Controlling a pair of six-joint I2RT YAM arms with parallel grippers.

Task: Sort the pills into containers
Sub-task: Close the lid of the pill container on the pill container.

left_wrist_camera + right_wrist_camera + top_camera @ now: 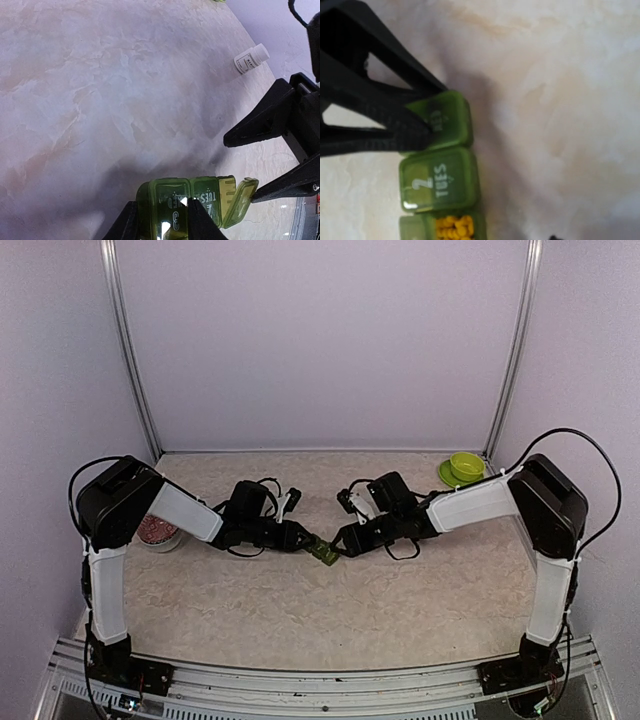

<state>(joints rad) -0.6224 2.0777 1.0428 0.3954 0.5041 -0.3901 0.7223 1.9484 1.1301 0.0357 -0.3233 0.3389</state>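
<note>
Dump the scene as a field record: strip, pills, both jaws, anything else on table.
pill strip: between the two grippers, three joined compartments
TUES lid: shut
yellow pills: in end compartment beside TUES
left gripper: jaws shut on pill strip
right gripper: jaws apart at WED end
white bottle: lying on its side, apart from strip
lime bowl: on saucer, far right corner

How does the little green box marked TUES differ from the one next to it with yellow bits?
The TUES compartment has its lid shut; the end compartment stands open. The end compartment shows yellow pills; none can be seen in the TUES compartment. The TUES compartment is the middle one, the other an end one. Both are translucent green.
</note>
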